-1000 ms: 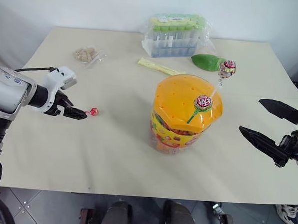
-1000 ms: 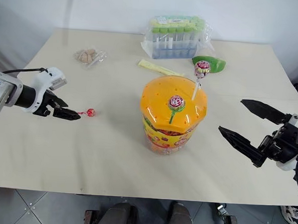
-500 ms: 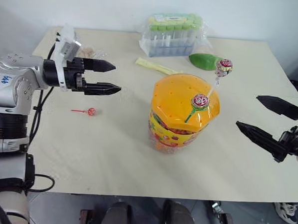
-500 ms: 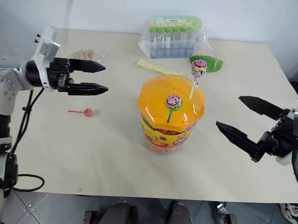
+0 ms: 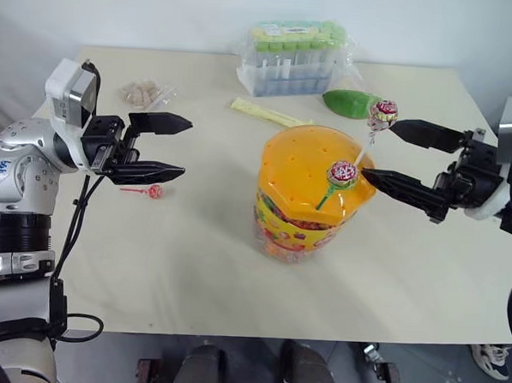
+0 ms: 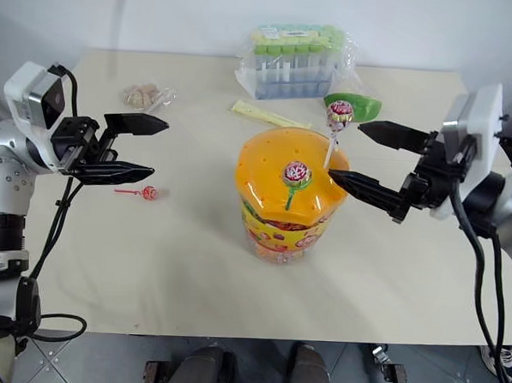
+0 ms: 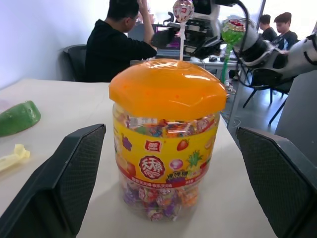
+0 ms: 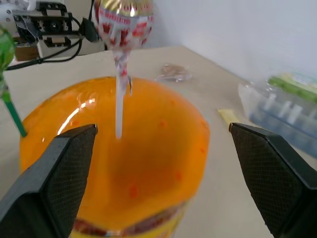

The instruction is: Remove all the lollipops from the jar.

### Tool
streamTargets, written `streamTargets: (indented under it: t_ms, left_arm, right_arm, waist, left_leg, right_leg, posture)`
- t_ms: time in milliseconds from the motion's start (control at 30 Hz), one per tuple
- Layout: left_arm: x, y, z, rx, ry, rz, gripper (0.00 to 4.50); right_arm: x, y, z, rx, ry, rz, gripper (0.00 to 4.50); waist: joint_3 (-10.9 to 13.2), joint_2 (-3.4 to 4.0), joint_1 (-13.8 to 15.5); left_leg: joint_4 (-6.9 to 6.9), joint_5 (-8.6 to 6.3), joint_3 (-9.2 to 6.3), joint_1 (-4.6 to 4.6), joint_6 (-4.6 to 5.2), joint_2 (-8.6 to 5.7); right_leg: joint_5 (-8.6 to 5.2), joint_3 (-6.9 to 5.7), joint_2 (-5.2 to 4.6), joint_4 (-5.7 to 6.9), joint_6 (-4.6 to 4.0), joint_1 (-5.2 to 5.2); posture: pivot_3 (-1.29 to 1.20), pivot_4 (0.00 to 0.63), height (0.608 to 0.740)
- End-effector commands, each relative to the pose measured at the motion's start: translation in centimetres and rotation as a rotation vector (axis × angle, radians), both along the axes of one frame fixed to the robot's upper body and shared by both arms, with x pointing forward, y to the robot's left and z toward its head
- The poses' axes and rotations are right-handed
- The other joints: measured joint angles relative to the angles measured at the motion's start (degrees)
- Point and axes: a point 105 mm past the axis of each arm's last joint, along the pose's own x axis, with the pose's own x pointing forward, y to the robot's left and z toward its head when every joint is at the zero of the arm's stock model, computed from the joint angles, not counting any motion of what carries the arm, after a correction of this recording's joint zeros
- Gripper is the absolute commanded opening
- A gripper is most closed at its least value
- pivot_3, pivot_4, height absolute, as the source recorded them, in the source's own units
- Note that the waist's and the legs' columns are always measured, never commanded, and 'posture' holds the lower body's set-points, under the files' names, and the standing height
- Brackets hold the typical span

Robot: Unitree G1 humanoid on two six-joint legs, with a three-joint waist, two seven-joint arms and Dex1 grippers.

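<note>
At frame centre you see the jar point(image 5: 314, 194) with two lollipops point(image 5: 344, 173) in its lid; both grippers' jaws are spread.

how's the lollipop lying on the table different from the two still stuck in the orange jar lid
The red-stick lollipop lies flat on the beige table, left of the clear candy jar, already removed. The white-stick lollipop and green-stick lollipop stand tilted in the lid's holes, the white-stick one at the opening of the right gripper fingers. All three share swirl-wrapped round heads.

Jar lid point(image 5: 313, 164): orange, dotted with small holes
Jar label point(image 7: 166, 161): yellow, fruit and candy prints
Lollipop wrappers point(image 5: 344, 173): red-white swirl
Surface point(image 5: 192, 257): cream
</note>
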Motion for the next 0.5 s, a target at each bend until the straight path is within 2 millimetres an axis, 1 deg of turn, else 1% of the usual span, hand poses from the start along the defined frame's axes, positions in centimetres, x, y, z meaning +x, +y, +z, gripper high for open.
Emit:
streamTargets:
  t_ms: [33, 133, 200, 400, 500]
  left_arm:
    - [-2.0, 0.2, 0.8, 0.011, -0.063, -0.075, 4.47]
    - [-2.3, 0.2, 0.6, 0.007, -0.058, -0.056, 4.50]
    - [-2.5, 0.2, 0.5, 0.003, -0.056, -0.052, 4.50]
    - [-2.8, 0.0, 0.4, -0.006, -0.056, -0.048, 4.50]
    - [-2.7, 0.0, 0.4, -0.006, -0.062, -0.064, 4.50]
  right_arm:
    - [-0.1, 0.6, 0.7, -0.024, -0.019, 0.060, 4.50]
    - [0.2, 0.9, 0.6, -0.054, 0.008, 0.065, 3.91]
    - [0.3, 1.0, 0.8, -0.057, 0.013, 0.072, 3.33]
    - [0.1, 1.4, 1.4, -0.073, -0.012, 0.097, 1.29]
    - [-0.5, 1.7, 1.7, -0.087, -0.019, 0.119, 0.25]
  waist:
    - [0.00, 0.00, -0.15]
    - [0.00, 0.00, -0.15]
    - [0.00, 0.00, -0.17]
    - [0.00, 0.00, -0.10]
    - [0.00, 0.00, -0.19]
  left_leg:
    - [0.00, -0.01, 0.00, -0.01, 0.01, 0.00]
    - [-0.02, -0.01, 0.01, -0.02, 0.01, 0.00]
    - [-0.01, -0.01, 0.01, -0.03, 0.01, 0.01]
    - [-0.01, -0.01, 0.01, -0.04, 0.01, 0.01]
    - [-0.01, -0.01, 0.02, -0.03, 0.01, 0.01]
  right_leg:
    - [0.00, 0.01, -0.01, 0.00, 0.00, -0.01]
    - [0.00, 0.01, 0.00, -0.01, 0.00, -0.03]
    - [0.00, 0.00, 0.00, -0.01, 0.00, -0.04]
    - [0.00, 0.01, 0.00, -0.01, 0.00, -0.04]
    - [0.00, 0.01, 0.00, 0.00, 0.00, -0.05]
  posture:
    - [0.00, 0.150, 0.740]
    - [0.00, 0.150, 0.740]
    - [0.00, 0.150, 0.740]
    - [0.00, 0.150, 0.740]
    - [0.00, 0.150, 0.740]
